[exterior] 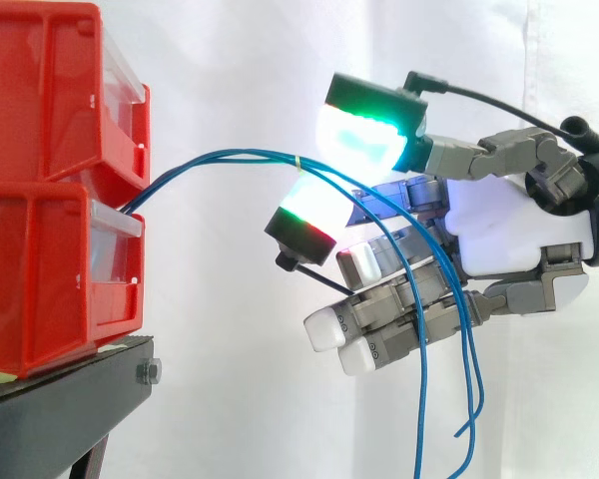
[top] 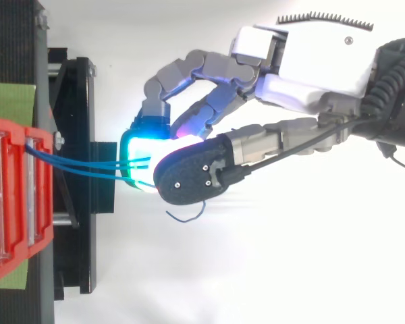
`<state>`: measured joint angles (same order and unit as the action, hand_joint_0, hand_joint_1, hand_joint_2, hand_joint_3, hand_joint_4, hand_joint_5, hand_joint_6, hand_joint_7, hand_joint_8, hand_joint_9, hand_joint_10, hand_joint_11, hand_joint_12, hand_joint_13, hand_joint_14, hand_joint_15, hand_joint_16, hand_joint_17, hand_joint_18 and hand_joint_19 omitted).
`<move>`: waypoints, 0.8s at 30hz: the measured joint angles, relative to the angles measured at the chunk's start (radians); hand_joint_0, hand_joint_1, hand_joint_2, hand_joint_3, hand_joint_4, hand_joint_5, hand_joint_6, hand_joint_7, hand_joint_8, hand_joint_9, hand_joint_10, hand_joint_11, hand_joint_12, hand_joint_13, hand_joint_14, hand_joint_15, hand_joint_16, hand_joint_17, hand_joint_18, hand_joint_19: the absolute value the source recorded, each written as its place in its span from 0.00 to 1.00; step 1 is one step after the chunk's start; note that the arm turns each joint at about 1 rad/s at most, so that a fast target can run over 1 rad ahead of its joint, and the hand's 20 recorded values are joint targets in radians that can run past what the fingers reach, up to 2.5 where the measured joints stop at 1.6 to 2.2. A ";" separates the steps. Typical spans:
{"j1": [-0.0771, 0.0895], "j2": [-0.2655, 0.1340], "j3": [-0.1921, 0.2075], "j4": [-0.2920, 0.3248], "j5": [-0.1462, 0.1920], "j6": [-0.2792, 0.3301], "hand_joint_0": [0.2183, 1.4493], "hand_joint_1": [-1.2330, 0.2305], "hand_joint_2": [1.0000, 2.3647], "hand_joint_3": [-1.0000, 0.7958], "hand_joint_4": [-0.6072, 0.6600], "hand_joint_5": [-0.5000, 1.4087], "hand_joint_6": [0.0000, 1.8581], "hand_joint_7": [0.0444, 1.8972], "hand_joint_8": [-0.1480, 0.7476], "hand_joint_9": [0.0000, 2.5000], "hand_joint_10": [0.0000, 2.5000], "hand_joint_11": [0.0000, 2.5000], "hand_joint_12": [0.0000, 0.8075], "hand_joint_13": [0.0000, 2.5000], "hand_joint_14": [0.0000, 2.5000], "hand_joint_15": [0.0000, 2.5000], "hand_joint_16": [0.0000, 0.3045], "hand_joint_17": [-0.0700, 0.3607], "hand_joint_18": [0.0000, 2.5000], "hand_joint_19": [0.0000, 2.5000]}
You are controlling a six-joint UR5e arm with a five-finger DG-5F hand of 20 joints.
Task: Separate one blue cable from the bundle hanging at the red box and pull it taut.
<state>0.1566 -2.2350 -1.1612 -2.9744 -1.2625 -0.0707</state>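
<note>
Blue cables [exterior: 240,153] arc out from the red bins [exterior: 40,249] ahead of the hand [exterior: 509,235], pinched between its 2 glowing pads [exterior: 359,140], loose ends dangling below its curled fingers.

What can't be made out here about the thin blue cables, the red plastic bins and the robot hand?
1. Where the thin blue cables are fixed: side view, the stacked red plastic bins hide their start.
2. One cable's lower end: side view, cut off by the bottom edge.
3. Whether the white-and-grey robot hand grips any cable: top view, the hand itself covers the contact.
</note>
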 measured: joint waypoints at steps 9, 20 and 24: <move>0.000 0.000 0.000 0.000 0.000 0.000 0.41 0.33 0.01 0.33 0.48 0.14 0.49 0.50 0.48 0.40 0.01 0.30 0.36 0.30 0.00 0.12 0.11 0.34 0.24 0.16; 0.000 0.000 0.000 0.000 0.000 0.000 0.40 0.34 0.00 0.30 0.47 0.14 0.49 0.51 0.46 0.40 0.01 0.30 0.34 0.31 0.00 0.13 0.11 0.34 0.24 0.16; 0.000 0.000 0.000 0.000 0.000 -0.002 0.36 0.38 0.00 0.28 0.51 0.14 0.49 0.48 0.48 0.41 0.01 0.29 0.35 0.31 0.01 0.13 0.11 0.34 0.24 0.16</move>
<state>0.1566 -2.2350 -1.1612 -2.9744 -1.2625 -0.0722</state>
